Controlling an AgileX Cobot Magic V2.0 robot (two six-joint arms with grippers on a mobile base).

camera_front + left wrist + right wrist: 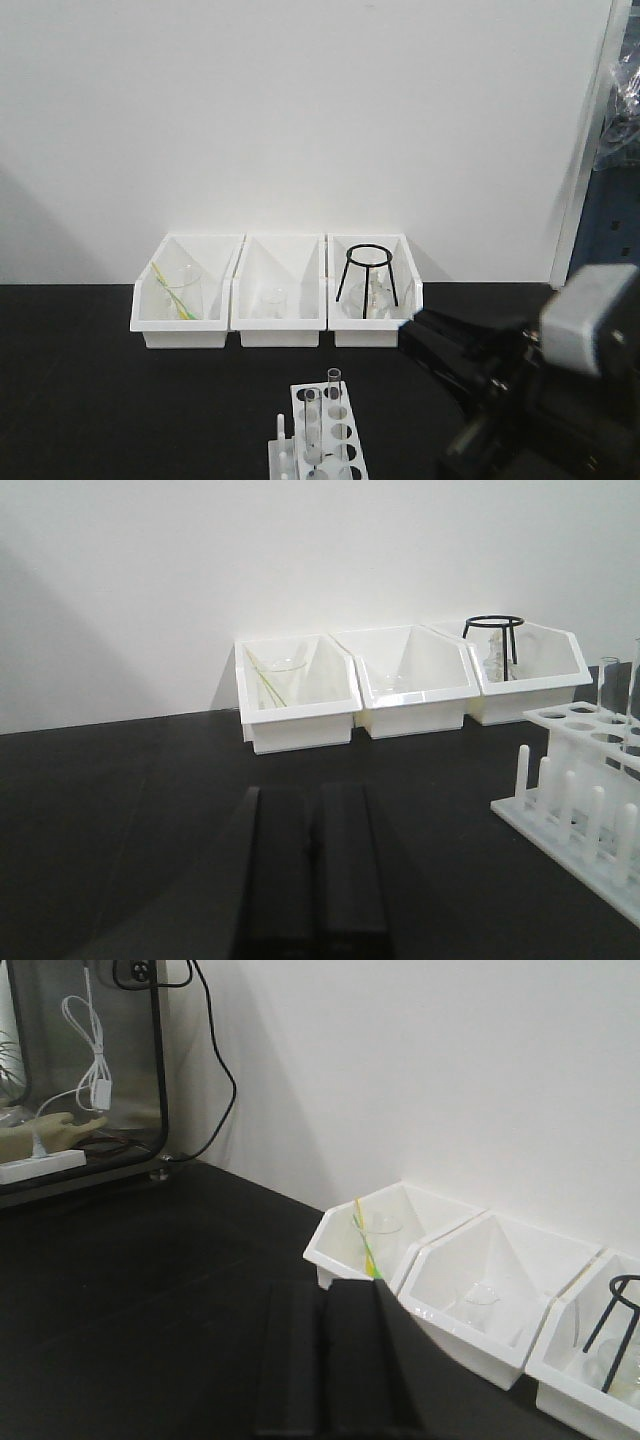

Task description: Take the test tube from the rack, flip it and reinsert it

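Note:
The white rack [335, 445] stands at the table's front centre, with pegs [565, 792] along one side. Two clear tubes that look alike stand upright in its holes, one shorter at the back [333, 393] and one taller in front [312, 420]; either could be the test tube. The left wrist view has the rack [585, 742] at its right edge with both tubes [607, 683]. My left gripper [312, 794] is shut on nothing, low over the black table and left of the rack. My right gripper [322, 1290] is also shut and empty, right of the rack and pointing toward the bins.
Three white bins line the back wall: the left one [183, 295] holds a beaker and a yellow-green rod, the middle one [278, 300] a small beaker, the right one [372, 300] a black tripod stand. A glass-fronted cabinet [85, 1070] with cables stands far left in the right wrist view.

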